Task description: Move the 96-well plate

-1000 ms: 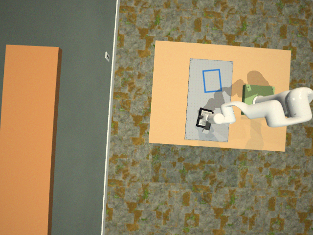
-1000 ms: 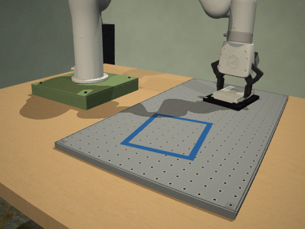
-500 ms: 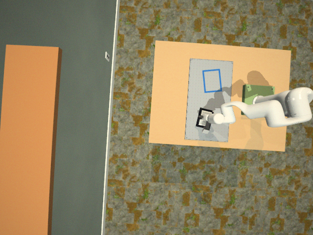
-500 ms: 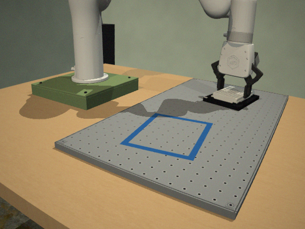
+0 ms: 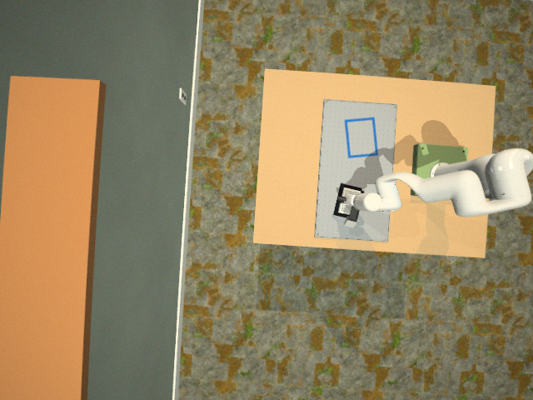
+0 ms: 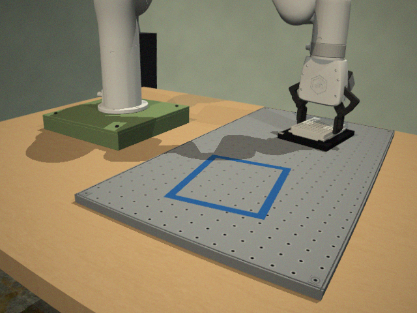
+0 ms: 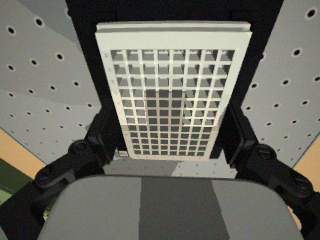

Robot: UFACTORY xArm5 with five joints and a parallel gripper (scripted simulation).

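The white 96-well plate (image 6: 311, 128) sits flat in the black plate nest N1 (image 6: 328, 143) at the far right end of the grey perforated deck (image 6: 242, 202). My gripper (image 6: 319, 125) points straight down over it, its fingers open beside the plate's two long sides. In the wrist view the plate (image 7: 172, 90) fills the middle, with a dark finger just off each side, and the gripper (image 7: 171, 132) is open around it. From above, the plate (image 5: 345, 205) is partly hidden by the wrist. The blue taped outline B1 (image 6: 229, 185) lies empty nearer the middle of the deck, and also shows from above (image 5: 361, 137).
The arm's green base block (image 6: 116, 121) stands on the wooden table left of the deck. The arm's white column (image 6: 117, 53) rises from it. The deck's raised edge runs all round.
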